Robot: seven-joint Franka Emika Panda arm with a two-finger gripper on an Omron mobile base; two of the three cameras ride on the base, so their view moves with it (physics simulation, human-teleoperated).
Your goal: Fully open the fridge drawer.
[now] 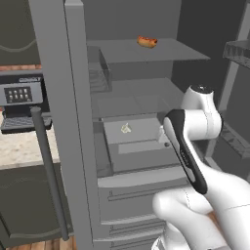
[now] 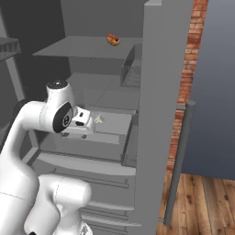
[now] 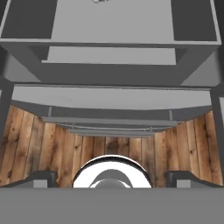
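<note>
A: Simulated kitchen, wood plank floor (image 2: 202,202), brick wall (image 2: 186,82) on the far side. The fridge (image 1: 73,97) stands with its door (image 2: 160,105) swung wide, and the arm is reaching into the middle of it.

B: Where's the fridge drawer (image 1: 141,146)?

A: Below the glass shelves, above the wider front panels (image 1: 141,195) with the bar handles. It looks partly pulled out; its flat front lip juts toward the robot, and something small and pale (image 1: 126,128) lies inside it.

B: And the gripper (image 3: 112,177)?

A: Spread wide, holding nothing. In the hand view the two tips sit far apart at the bottom corners, looking down over the drawer's front edge toward the floor.

B: What could go wrong?

A: I'd judge the fingers aren't hooked on the lip. A pull from here could slide off and leave the drawer short of full travel. The open door and its long handle (image 2: 179,160) stand close on one side, so a wide elbow swing might clip them.

B: Anything unclear?

A: The forearm covers the drawer's near corner in the left base view, so contact can't be confirmed. How far out the drawer is, I can't tell. The hot dog (image 1: 147,42) on the top shelf (image 1: 146,51) is tiny.
</note>
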